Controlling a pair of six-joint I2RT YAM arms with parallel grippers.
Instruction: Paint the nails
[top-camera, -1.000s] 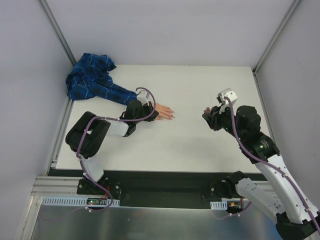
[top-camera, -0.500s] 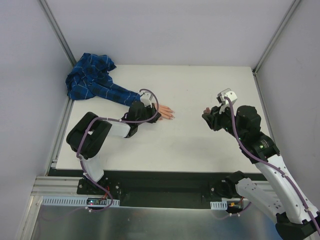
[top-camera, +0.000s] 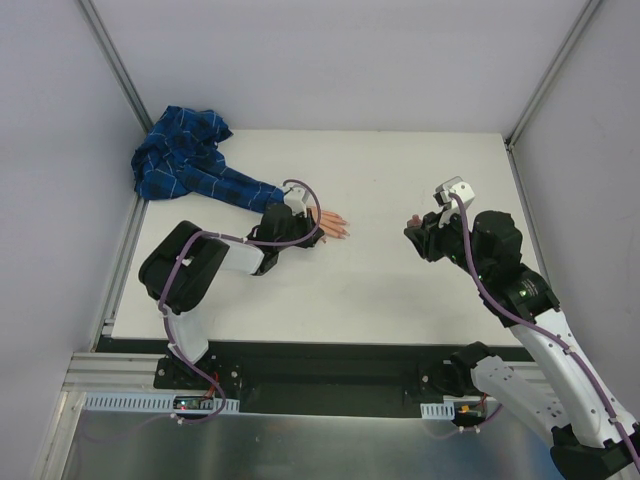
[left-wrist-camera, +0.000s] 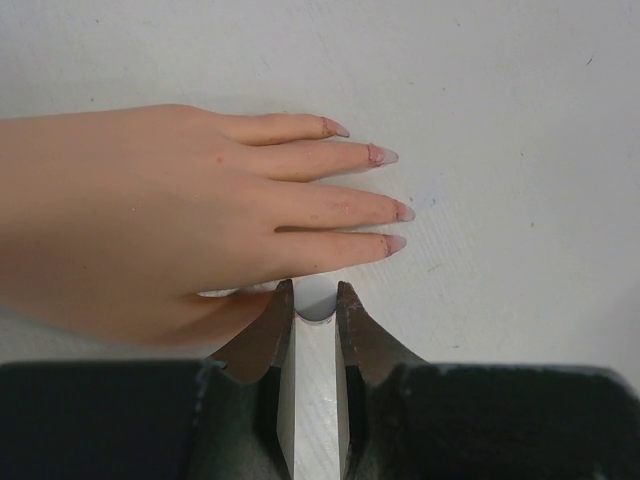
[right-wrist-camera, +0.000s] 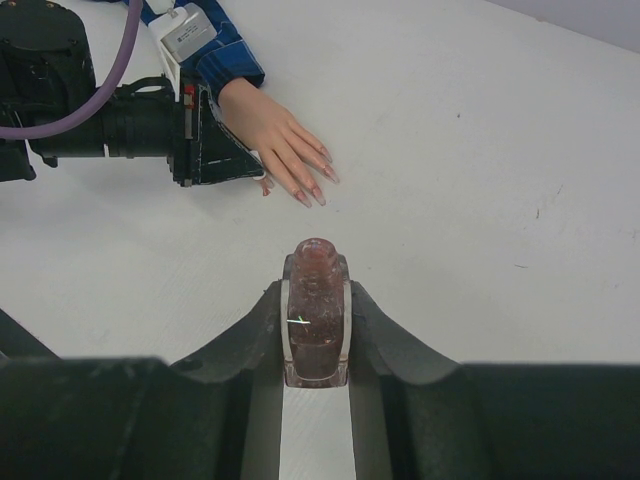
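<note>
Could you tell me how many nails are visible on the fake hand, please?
4. Top nail, second nail, third nail and bottom nail, each tipping an outstretched finger of the fake hand. The thumb's nail may be hidden behind the left gripper.

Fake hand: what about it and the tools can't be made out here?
Left wrist: the fake hand's thumb tip sits behind the left gripper's finger.
Top view: the nails are too small to judge paint.
Left wrist: the pale piece in that gripper shows only a sliver; unidentifiable.
Right wrist: the right gripper covers the polish bottle's sides.
</note>
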